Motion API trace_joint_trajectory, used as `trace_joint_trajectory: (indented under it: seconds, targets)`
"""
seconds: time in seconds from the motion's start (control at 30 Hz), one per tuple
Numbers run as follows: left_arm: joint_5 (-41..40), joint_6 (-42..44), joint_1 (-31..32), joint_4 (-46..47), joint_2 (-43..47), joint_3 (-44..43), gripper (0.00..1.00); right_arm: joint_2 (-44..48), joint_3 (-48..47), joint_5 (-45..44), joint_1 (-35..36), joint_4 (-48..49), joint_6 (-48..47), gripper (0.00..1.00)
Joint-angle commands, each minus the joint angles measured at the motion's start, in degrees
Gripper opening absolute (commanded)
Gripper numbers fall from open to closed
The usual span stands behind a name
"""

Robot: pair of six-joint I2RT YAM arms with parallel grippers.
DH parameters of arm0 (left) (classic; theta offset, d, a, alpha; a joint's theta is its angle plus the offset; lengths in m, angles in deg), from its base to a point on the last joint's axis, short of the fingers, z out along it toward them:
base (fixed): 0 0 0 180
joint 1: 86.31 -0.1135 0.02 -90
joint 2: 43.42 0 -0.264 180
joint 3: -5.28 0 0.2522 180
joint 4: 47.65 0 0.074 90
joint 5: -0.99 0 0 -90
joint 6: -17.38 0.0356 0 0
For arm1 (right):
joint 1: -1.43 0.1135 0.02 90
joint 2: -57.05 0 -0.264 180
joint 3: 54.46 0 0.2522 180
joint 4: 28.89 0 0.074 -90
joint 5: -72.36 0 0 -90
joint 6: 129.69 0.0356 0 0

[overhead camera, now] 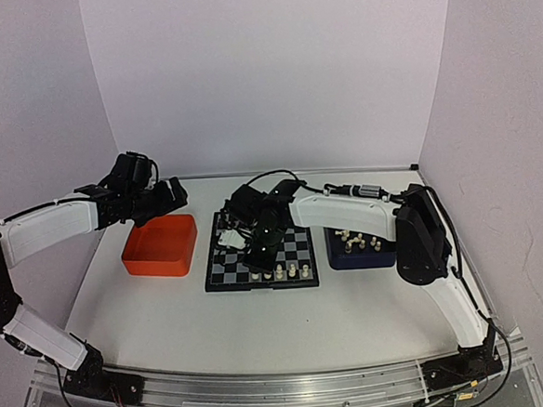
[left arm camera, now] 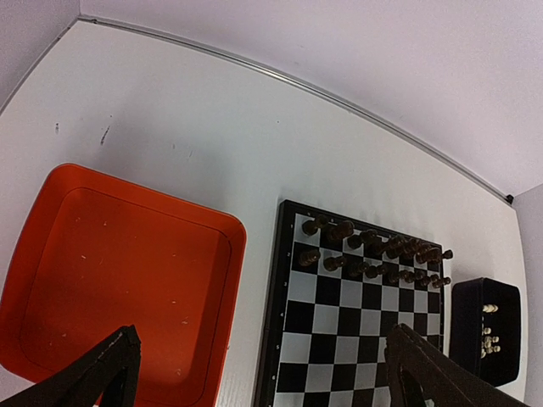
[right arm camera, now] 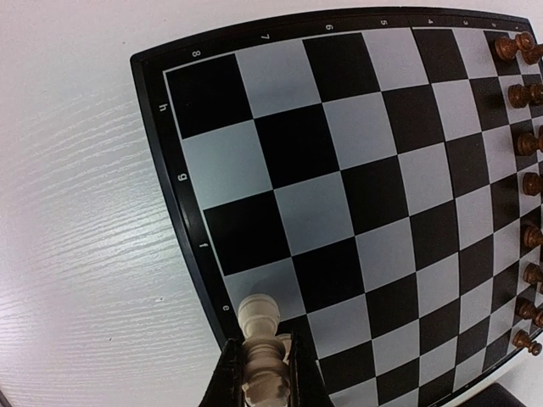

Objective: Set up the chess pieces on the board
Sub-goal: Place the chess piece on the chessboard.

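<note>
The black-and-grey board (overhead camera: 222,263) lies at the table's middle. Several cream-white chess pieces (overhead camera: 286,272) stand along its near row, on the right half. My right gripper (right arm camera: 265,377) is shut on one more cream-white piece (right arm camera: 257,318). It holds that piece just above a light square beside the board's (right arm camera: 339,170) lettered border. From above, the right gripper (overhead camera: 259,249) hovers low over the near-left part of the board. The left gripper (overhead camera: 164,197) hangs open and holds nothing above the orange tray (overhead camera: 161,246). Its two fingers (left arm camera: 106,373) show at the bottom corners of the left wrist view.
Brown chessmen (left arm camera: 373,250) fill the board's two far rows and show again as brown chessmen (right arm camera: 526,153) in the right wrist view. A dark blue tray (overhead camera: 336,255) right of the board holds more white pieces (overhead camera: 358,242). The orange tray (left arm camera: 110,271) has nothing in it.
</note>
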Motion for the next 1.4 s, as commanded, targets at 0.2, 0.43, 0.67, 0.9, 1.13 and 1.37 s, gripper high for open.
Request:
trace_joint_trajectory:
  seconds: [0.2, 0.43, 0.67, 0.9, 1.13, 1.37]
  targets:
    - [-0.7, 1.0, -0.2, 0.2, 1.4, -1.7, 1.00, -1.5, -2.3, -1.1, 0.4, -0.4, 0.0, 0.00]
    - [-0.4, 1.1, -0.2, 0.2, 1.1, -2.0, 1.00, -2.4, -3.0, -1.1, 0.4, -0.4, 0.2, 0.00]
    - [-0.3, 1.2, -0.2, 0.2, 1.0, -2.2, 1.00, -2.9, -3.4, -1.1, 0.4, -0.5, 0.3, 0.00]
    - [-0.2, 1.4, -0.2, 0.2, 0.9, -2.3, 1.00, -2.8, -2.9, -1.5, 0.4, -0.5, 0.1, 0.00]
    - [-0.2, 1.3, -0.2, 0.0, 0.8, -2.4, 1.00, -2.8, -2.6, -1.8, 0.4, -0.5, 0.0, 0.06]
    - [0.1, 1.1, -0.2, 0.0, 0.6, -2.5, 1.00, -2.3, -2.3, -1.1, 0.4, -0.5, 0.2, 0.21]
